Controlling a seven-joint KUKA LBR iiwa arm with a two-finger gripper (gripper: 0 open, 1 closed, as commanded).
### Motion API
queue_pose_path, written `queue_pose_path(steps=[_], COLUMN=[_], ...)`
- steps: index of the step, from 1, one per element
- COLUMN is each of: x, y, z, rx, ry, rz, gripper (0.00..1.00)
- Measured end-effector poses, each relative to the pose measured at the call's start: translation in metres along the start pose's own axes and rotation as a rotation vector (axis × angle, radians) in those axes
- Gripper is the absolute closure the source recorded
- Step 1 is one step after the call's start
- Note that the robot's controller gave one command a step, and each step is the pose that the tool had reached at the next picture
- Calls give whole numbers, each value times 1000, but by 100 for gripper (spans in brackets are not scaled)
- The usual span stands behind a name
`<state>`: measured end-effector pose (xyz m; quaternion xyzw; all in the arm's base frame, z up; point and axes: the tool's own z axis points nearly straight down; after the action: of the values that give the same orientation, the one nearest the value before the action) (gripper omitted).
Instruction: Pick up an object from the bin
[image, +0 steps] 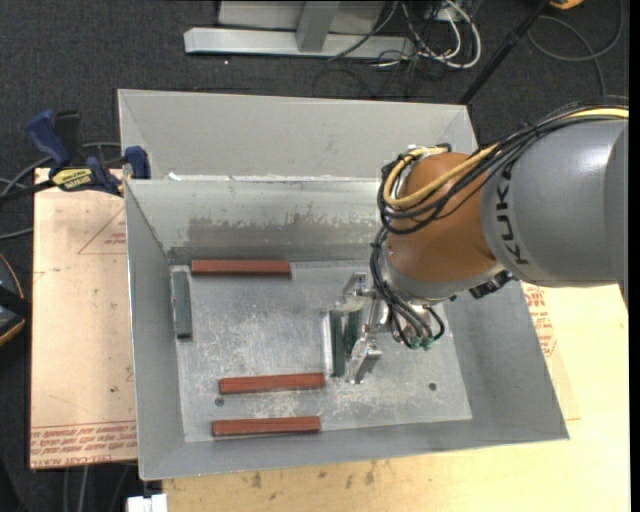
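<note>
My gripper (357, 345) is low over the bin floor, right of the middle. A dark grey-green bar (335, 345) lies lengthwise right under and beside it, partly hidden by the gripper. A reddish-brown bar (272, 383) lies on the floor just to the lower left of the gripper. Another reddish-brown bar (266, 426) lies along the bin's front edge.
A third reddish-brown bar (240, 268) lies by the back wall. A grey bar (181, 305) lies along the left wall. The arm with its orange cover and cables hangs over the bin's right side.
</note>
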<state>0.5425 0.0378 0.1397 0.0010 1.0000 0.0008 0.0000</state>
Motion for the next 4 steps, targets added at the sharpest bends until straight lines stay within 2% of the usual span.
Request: queue_pose_path(steps=[1, 2, 3, 4], x=[0, -101, -102, -102], y=[0, -30, -32, -32], z=[0, 56, 59, 59], rx=[0, -4, -1, -1], ry=[0, -19, -30, -30], rz=[0, -26, -25, -25], gripper=[0, 100, 0, 0])
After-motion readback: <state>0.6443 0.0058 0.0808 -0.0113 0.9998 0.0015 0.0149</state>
